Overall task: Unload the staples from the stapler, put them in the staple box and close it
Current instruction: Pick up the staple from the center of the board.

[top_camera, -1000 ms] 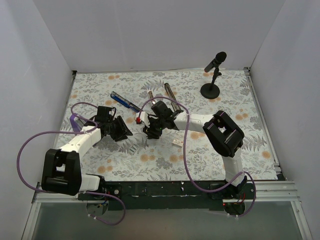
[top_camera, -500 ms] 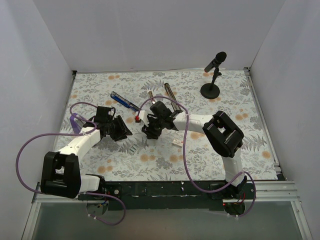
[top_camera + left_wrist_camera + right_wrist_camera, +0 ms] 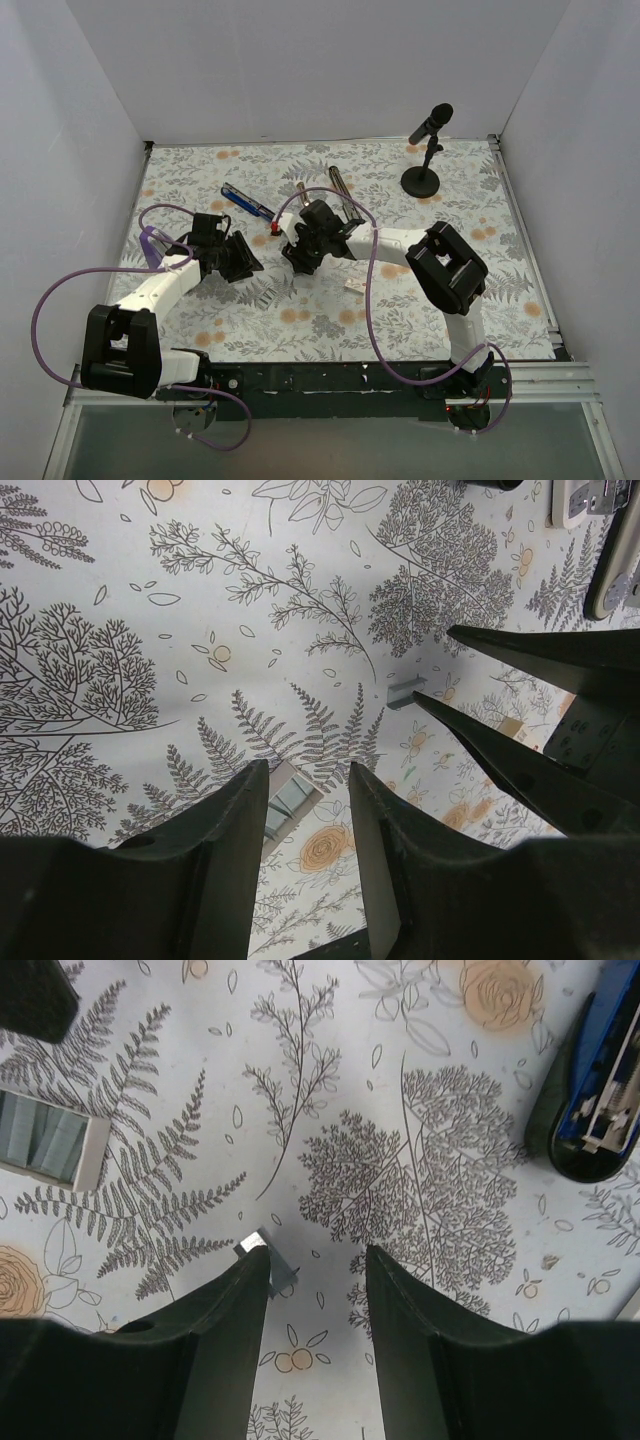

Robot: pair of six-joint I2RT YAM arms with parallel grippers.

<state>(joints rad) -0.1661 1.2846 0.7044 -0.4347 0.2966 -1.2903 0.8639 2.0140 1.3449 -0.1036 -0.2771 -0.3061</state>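
Plain white walls [image 3: 300,70] close in the back and both sides of a tabletop [image 3: 500,270] covered by a pale cloth printed with grey ferns, leafy sprigs and orange flowers. Both arms reach in from the near edge toward the middle of the cloth. A black microphone on a round stand [image 3: 421,181] sits in the far right corner, well apart from them. The stapler [image 3: 250,204] lies open on the cloth in the far middle. Its blue-and-black bar is slanted just beyond the two wrists, and one end shows at the upper right of the right wrist view [image 3: 592,1080]. The left gripper [image 3: 240,262] points down at the cloth with a narrow gap between its fingers and nothing between them [image 3: 308,775]. The right gripper [image 3: 300,255] stands somewhat wider, also empty [image 3: 317,1255]. A small grey strip with pale edges [image 3: 45,1145] lies flat nearby, and a tiny silver bit [image 3: 258,1247] rests by one right fingertip.
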